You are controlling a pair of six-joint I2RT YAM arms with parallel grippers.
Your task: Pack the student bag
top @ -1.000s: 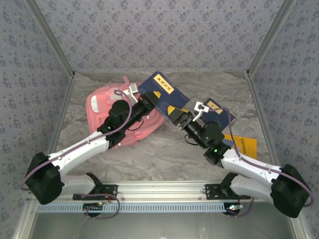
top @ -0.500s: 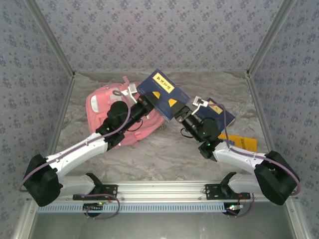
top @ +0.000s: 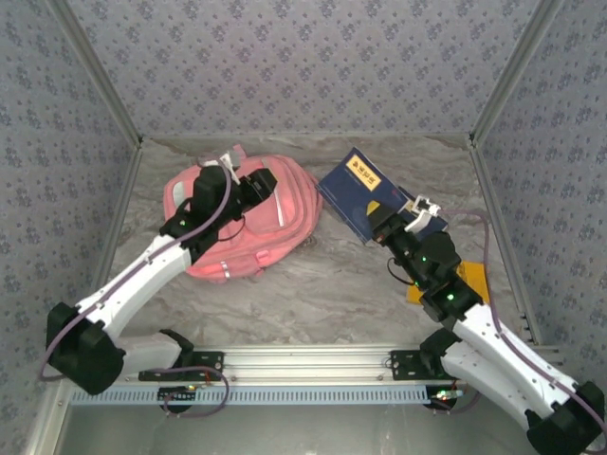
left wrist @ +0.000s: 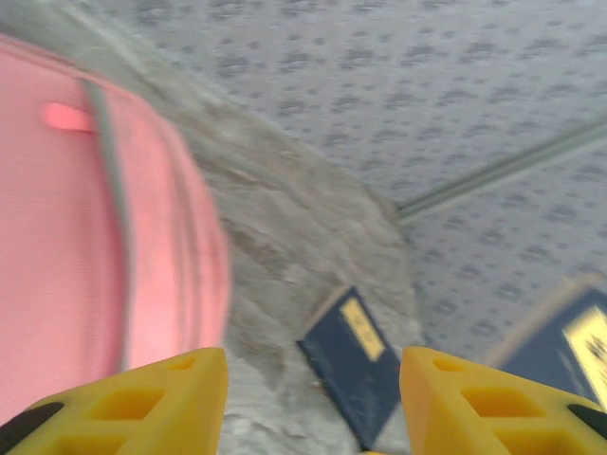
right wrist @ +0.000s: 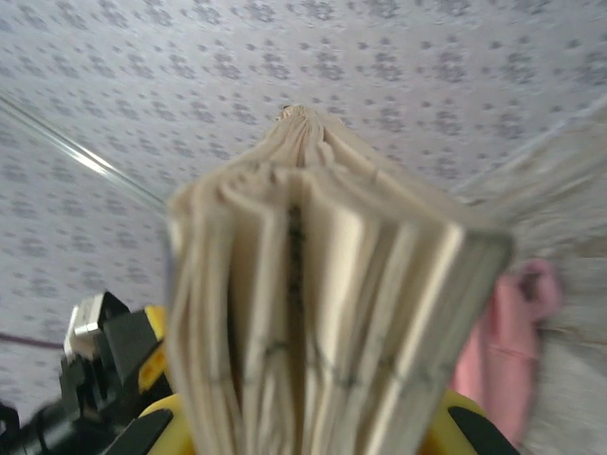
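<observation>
**Pink bag, book carried at its right edge**

Item: large pink fabric student bag (top: 283, 220), lying flat on the grey marbled counter (top: 313, 294), left of centre, its long axis running from near-left to far-right.

Left gripper (top: 263, 180): over the bag's far right corner, yellow fingers (left wrist: 166, 389) spread wide with nothing between them.

Right gripper (top: 385, 221): clamped on the near end of a navy hardback book with a yellow label (top: 356, 182). Its cream page edges show close up in the right wrist view.

Key relation: the bag lies to the left of the held book. The book's free end points far-left and sits just beside the bag's right edge. The left arm is nearer the bag.

Also present: second navy book (left wrist: 353, 365) flat on the counter; flat orange item (top: 471, 277) at near right.

Not determined: whether the bag's zip is open.
</observation>
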